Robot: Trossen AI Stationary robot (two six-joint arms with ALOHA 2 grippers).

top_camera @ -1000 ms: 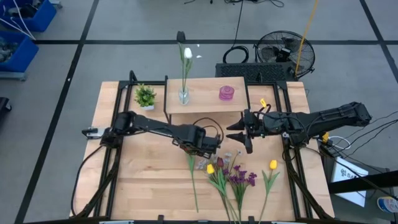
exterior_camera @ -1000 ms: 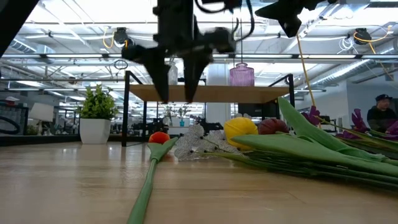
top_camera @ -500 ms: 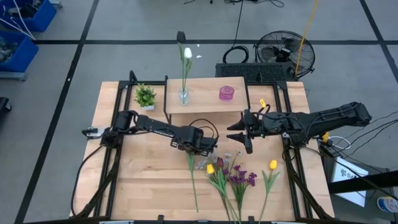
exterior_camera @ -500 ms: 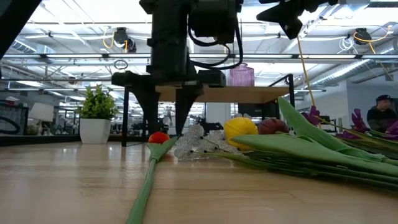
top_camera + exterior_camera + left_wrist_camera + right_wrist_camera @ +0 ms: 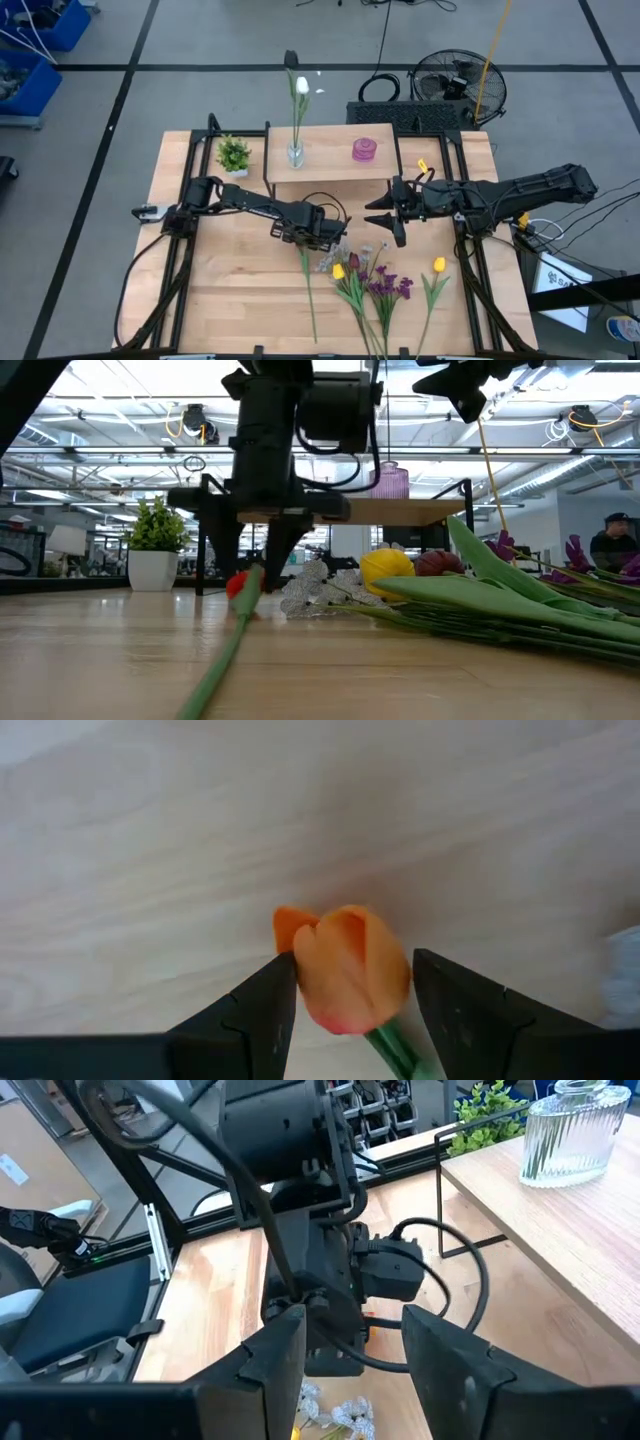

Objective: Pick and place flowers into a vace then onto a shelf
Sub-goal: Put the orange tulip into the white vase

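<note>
High view: white tulip (image 5: 301, 86) in clear vase (image 5: 296, 154), shelf (image 5: 330, 167).

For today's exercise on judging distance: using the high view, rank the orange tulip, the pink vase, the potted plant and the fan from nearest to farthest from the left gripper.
1. Orange tulip: its bloom lies between the open fingers of the left gripper.
2. Pink vase: on the shelf, right part.
3. Potted plant: on the table left of the shelf; close to the vase in distance, so that order is tentative.
4. Fan: on the floor beyond the table.

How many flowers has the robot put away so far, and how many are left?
Done: two tulips, one white and one dark, stand in the clear vase on the shelf. In hand: the left hand is open around the orange tulip on the table. Left: the other flowers lying there. The right hand waits, holding nothing.
</note>
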